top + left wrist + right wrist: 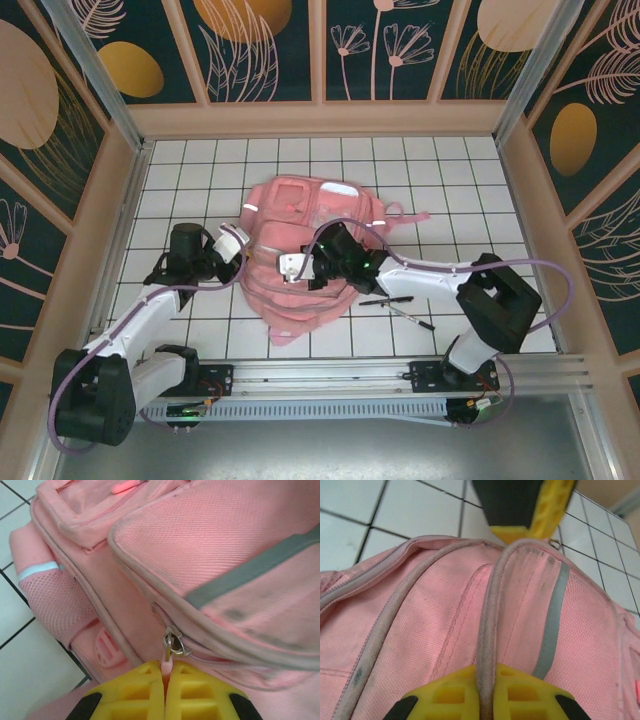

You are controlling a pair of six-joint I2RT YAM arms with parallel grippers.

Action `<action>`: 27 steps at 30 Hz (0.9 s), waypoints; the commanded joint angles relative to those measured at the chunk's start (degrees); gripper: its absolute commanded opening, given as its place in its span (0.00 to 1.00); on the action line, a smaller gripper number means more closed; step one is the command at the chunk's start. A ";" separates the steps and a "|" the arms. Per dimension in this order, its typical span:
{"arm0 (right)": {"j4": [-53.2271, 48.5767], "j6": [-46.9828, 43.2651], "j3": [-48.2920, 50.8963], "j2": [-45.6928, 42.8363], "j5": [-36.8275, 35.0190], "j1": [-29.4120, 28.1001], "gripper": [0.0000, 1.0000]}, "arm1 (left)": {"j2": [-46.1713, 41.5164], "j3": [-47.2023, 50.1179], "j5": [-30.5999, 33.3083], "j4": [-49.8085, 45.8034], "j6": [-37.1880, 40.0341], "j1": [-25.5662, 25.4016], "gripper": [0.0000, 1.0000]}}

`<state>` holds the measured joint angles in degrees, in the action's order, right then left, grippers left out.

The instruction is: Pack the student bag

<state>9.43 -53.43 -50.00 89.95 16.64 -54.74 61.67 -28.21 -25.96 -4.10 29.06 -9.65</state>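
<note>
student bag: left gripper pinches its zipper pull, right gripper clamps a piped seam.

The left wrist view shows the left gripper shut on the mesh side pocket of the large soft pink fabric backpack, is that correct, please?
Not quite: the left gripper is shut on the small pink zipper pull tab of the large soft pink fabric backpack, not its mesh side pocket, as the left wrist view shows.

pink student bag, grey strips, possibly smudged; white table, dark grid; teal walls, orange leaf pattern.
</note>
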 commanded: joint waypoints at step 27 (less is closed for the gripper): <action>-3.47 3.79 -3.52 -4.63 25.23 10.05 0.00 | -6.03 -2.68 -22.02 -3.89 26.35 -2.26 0.81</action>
<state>2.07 -51.64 -51.40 86.39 37.30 -44.86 55.00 -29.06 -42.92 -5.23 50.41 -10.83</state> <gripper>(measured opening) 0.085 0.815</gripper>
